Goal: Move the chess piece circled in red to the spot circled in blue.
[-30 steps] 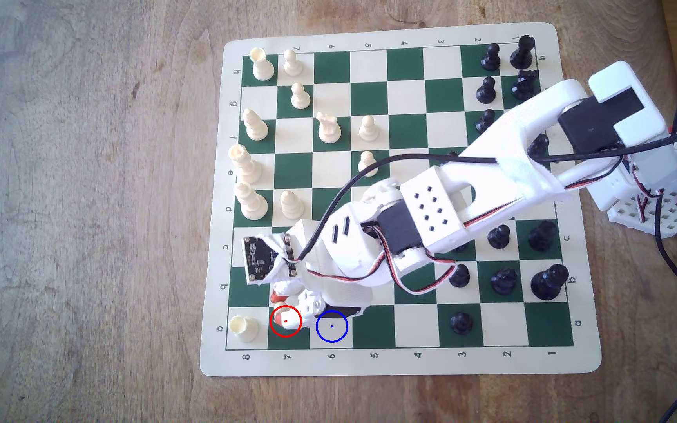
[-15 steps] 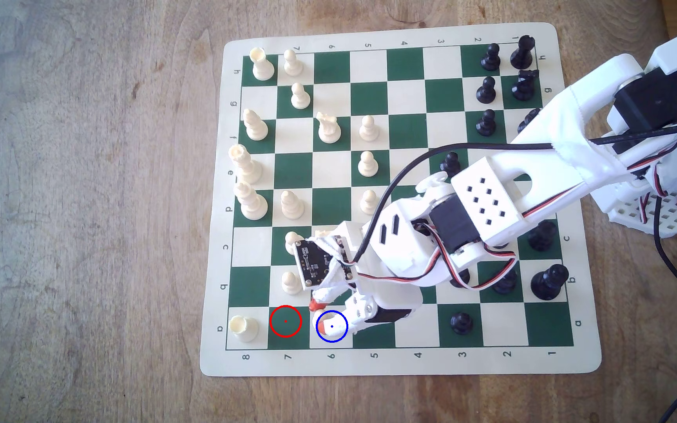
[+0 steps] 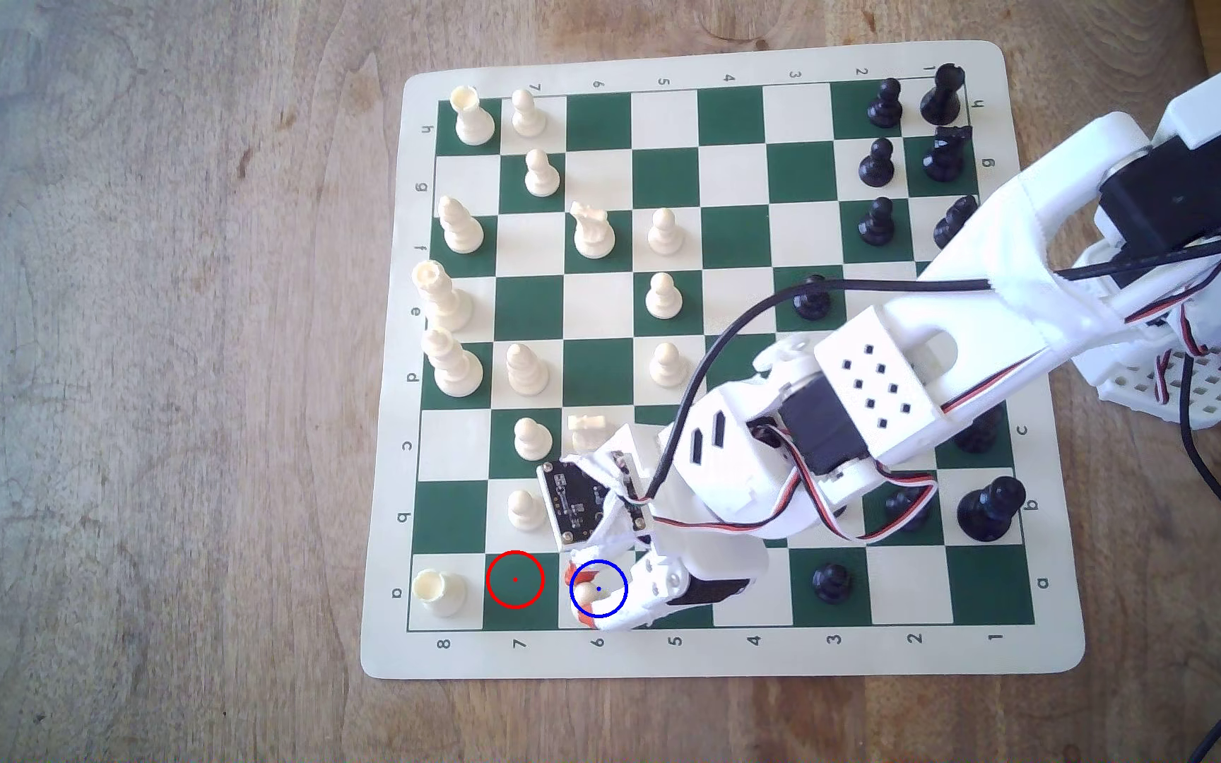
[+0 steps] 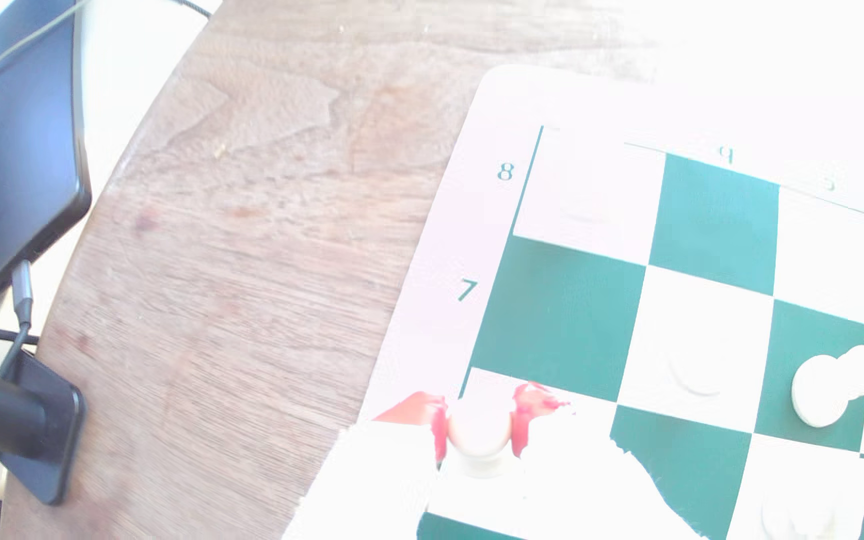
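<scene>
A cream notched-top plastic rook (image 3: 439, 591) stands on the green-and-cream vinyl chessboard mat's (image 3: 725, 653) corner square; black plastic pawn (image 3: 832, 582) shares that edge row, well apart.

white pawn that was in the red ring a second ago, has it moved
Yes. The white pawn has moved toward the exterior view's right, off the green square in the red ring, and now sits inside the blue ring between the gripper tips.

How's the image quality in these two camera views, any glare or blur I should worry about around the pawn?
Exterior view: evenly lit and fairly sharp; only the pawn's head shows inside the blue ring, between the gripper tips. Wrist view: badly overexposed; light squares and the board margin wash out to white, so the pawn nearly blends in, though the red-tipped fingers beside it stand out; the wooden table looks soft.
</scene>
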